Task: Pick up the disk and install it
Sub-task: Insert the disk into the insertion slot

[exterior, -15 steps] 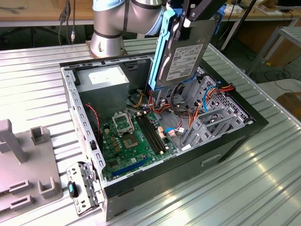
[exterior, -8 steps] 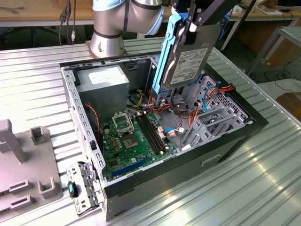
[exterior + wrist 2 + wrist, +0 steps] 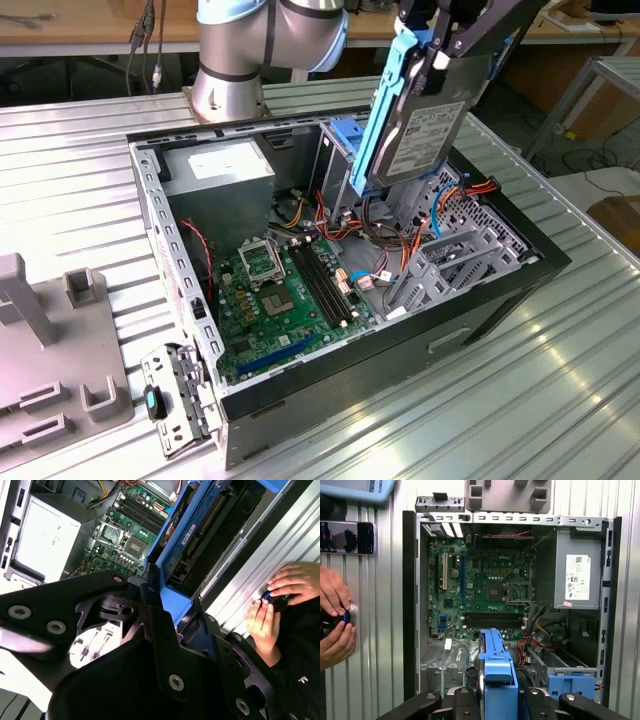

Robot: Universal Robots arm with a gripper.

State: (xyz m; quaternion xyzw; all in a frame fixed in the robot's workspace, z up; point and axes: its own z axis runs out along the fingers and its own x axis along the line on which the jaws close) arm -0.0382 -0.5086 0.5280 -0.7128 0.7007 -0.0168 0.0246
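Observation:
The disk (image 3: 420,130), a grey-metal drive framed by a bright blue carrier rail, hangs tilted and near upright above the back right part of the open computer case (image 3: 150,200) in the exterior view. My gripper (image 3: 437,55) is shut on its upper end. In the first wrist view the disk (image 3: 497,672) appears edge-on between the black fingers (image 3: 462,700), over the case's drive area. The second wrist view shows the disk (image 3: 197,535) reaching out from my gripper (image 3: 172,612) toward the case interior.
Inside the case lie the green motherboard (image 3: 275,290), the power supply (image 3: 220,170), and a silver drive cage (image 3: 465,245) with a fixed blue latch (image 3: 342,135) and loose cables. A grey fixture (image 3: 50,350) sits at the exterior view's left. A person's hands (image 3: 335,615) rest beside the case.

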